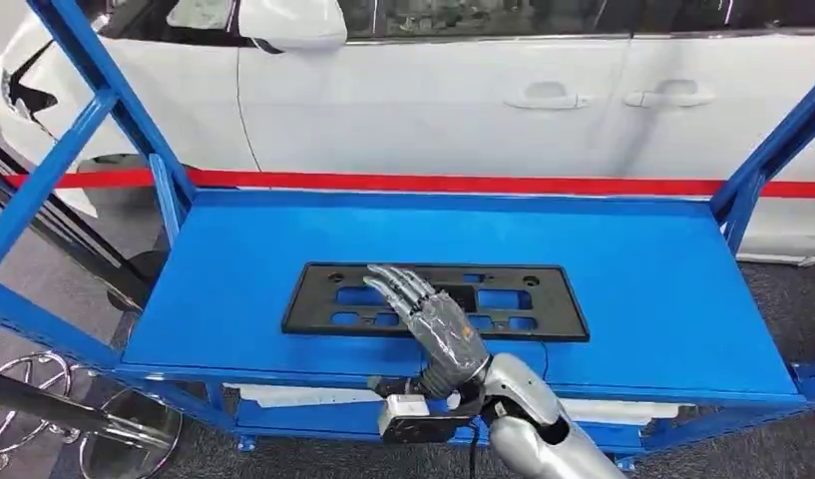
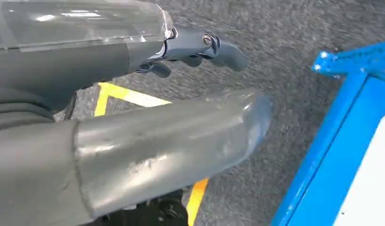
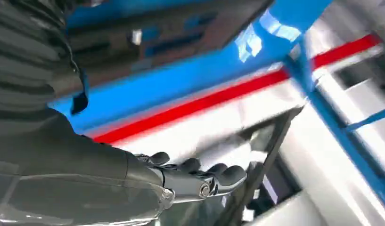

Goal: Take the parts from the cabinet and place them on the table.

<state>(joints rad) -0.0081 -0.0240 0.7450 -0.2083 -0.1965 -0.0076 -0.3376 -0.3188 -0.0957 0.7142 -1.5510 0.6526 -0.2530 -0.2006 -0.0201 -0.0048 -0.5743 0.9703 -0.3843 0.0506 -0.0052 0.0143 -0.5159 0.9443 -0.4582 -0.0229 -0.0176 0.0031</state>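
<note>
Flat black plastic part [image 1: 438,299], long and rectangular, pierced with rectangular cut-outs and small round holes, lying at centre frame of the head view on the smooth blue-painted metal table [image 1: 642,289], its long edge parallel to the table's front rim. Matte finish, blue showing through the openings. In the right wrist view, seen as a dark, blurred slab [image 3: 171,33] in the upper part of the frame.

Right hand [image 1: 430,321] stretched out flat over the part's middle, coming up from lower centre of the head view; fingers extended and slightly apart, nothing held, palm facing down. Glossy clear cover over the back of the hand, dark segmented fingers [image 1: 398,284] reaching toward the part's far edge. Cannot tell whether the fingertips touch the plastic or hang just above it. Silver, rounded arm shell behind the wrist at the bottom edge. In the right wrist view, same hand [image 3: 181,181] with rounded dark fingertips in a row in the lower half.

Left hand [image 2: 171,94] in the left wrist view: thick grey thumb across the centre, darker fingers curved in the upper part, holding nothing, over rough grey carpet-like floor [image 2: 284,28] with a yellow painted line [image 2: 129,96].

Blue angled frame struts [image 1: 94,110] at upper left and right of the head view; behind them a glossy white car [image 1: 433,90] and a red stripe [image 1: 433,183].
</note>
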